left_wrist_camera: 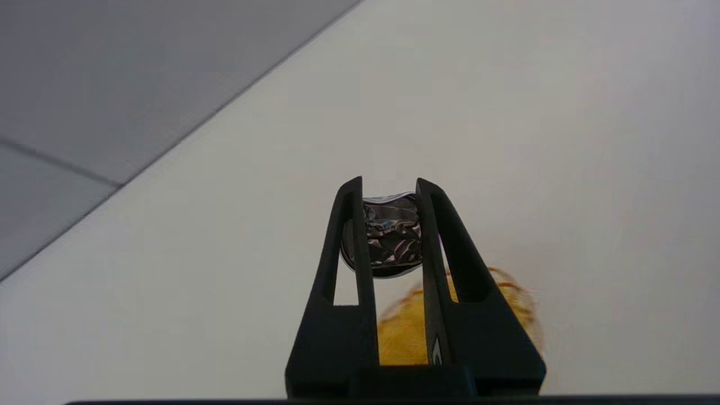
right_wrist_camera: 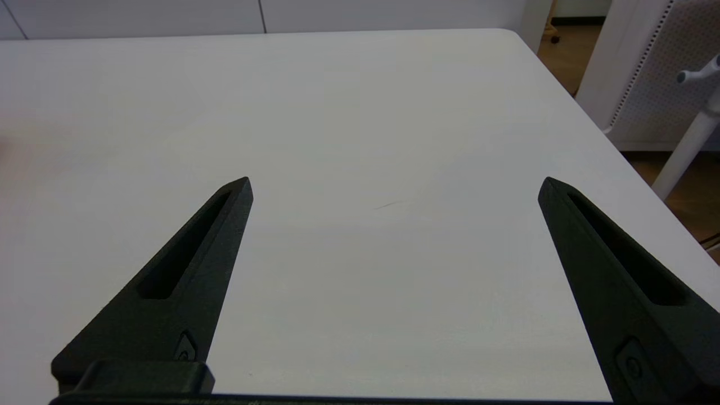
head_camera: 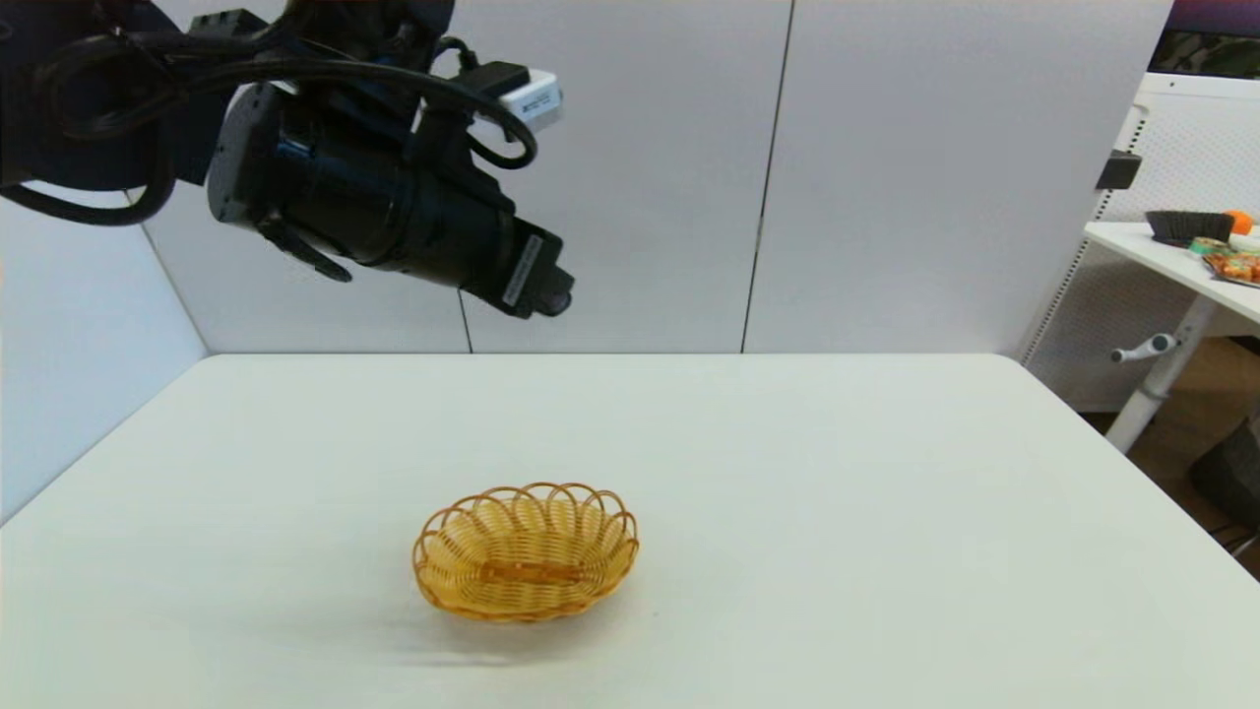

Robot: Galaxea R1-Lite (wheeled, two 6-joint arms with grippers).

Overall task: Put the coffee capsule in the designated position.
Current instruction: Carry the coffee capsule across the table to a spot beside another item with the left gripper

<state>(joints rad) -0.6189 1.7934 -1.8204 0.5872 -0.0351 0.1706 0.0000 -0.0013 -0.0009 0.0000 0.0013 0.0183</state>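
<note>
High at upper left, the left gripper clamps the coffee capsule; released here, it would likely miss the wicker basket at lower centre.

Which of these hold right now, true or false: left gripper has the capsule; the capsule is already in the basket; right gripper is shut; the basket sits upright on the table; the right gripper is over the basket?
1. The left gripper has the coffee capsule clamped between its fingers. True.
2. The capsule lies in the wicker basket. False: it is held in the air, and nothing shows inside the basket.
3. The right gripper is shut. False: its fingers are spread wide, holding nothing.
4. The basket sits upright on the white table. True.
5. The right gripper is over the basket. False: its wrist view shows only bare table.
</note>
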